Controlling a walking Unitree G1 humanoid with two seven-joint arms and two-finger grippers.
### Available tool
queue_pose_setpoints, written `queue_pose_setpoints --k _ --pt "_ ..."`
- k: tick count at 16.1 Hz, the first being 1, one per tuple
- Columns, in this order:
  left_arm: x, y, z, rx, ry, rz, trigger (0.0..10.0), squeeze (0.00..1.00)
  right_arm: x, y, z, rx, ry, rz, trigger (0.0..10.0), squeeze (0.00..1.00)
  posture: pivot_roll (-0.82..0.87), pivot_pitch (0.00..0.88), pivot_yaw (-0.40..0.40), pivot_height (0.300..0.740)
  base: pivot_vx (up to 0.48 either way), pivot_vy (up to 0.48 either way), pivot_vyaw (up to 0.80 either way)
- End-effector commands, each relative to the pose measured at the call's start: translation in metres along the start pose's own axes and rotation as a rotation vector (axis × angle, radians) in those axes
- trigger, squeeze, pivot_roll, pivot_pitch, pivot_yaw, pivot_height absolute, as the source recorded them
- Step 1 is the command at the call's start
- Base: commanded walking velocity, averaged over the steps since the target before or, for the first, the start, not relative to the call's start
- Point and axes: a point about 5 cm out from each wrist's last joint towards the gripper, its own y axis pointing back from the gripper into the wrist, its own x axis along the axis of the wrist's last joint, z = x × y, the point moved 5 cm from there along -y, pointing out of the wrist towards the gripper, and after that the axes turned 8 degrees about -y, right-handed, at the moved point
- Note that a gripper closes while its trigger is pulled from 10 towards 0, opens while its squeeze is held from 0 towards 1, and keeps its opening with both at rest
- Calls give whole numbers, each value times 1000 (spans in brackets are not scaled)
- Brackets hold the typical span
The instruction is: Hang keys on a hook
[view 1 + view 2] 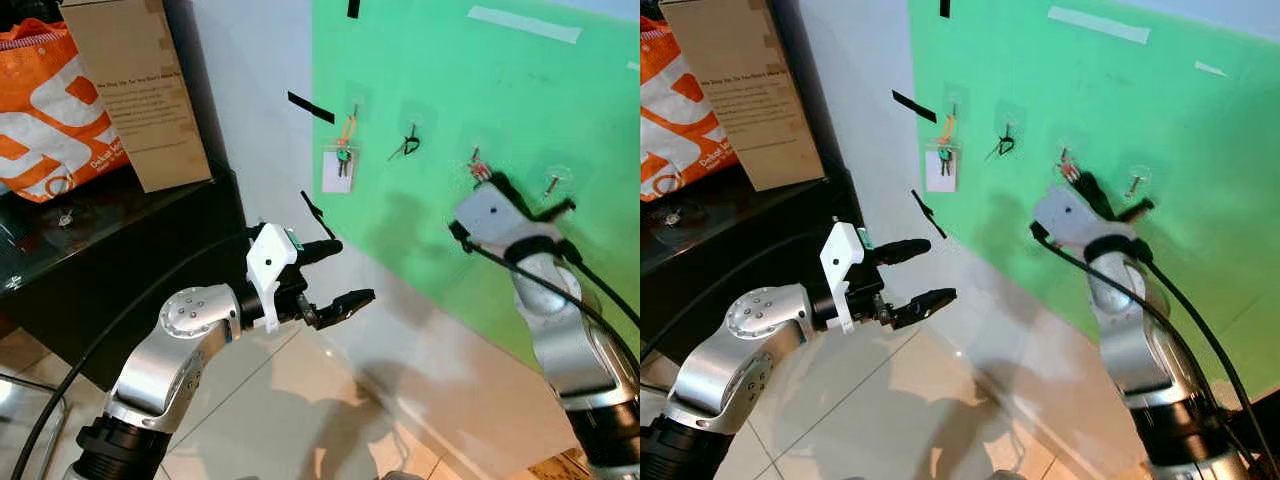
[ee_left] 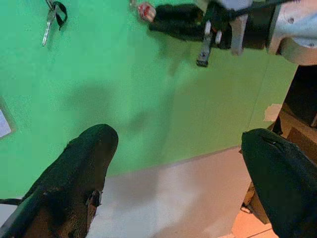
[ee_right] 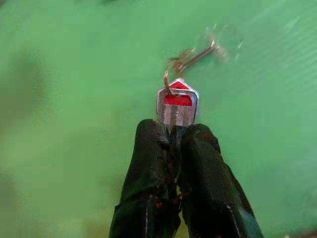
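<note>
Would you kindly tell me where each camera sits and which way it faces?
Left and right eye views: on the head, looking down at the green board; both arms show.
Left wrist view: along the open left gripper toward that board.
Right wrist view: along the right gripper, pinching the red key at a hook.
Shared: left wrist also catches the right gripper.

left claw (image 1: 338, 272) spread, mid-air | right claw (image 3: 173, 134) closed, raised

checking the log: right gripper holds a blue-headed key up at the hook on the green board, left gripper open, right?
Wrong on one point: the key has a red head, not blue, as the right wrist view shows. The right gripper does hold it at the hook on the green board, and the left gripper is open.
</note>
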Motion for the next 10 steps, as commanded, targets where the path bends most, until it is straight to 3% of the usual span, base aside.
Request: queue_pose_setpoints --k 1,5,10 --pt "4 -1 0 -7 -16 4 10000 0 -12 1 14 -50 4 -57 10000 0 -137 0 38 740 0 0 0" --pt "4 2 0 -7 -16 0 10000 0 -24 8 14 -48 -36 -98 10000 0 -135 0 36 740 0 0 0" --pt "8 0 -2 -5 -24 14 10000 0 -13 10 -4 20 -148 -64 10000 0 -137 0 40 740 0 0 0"
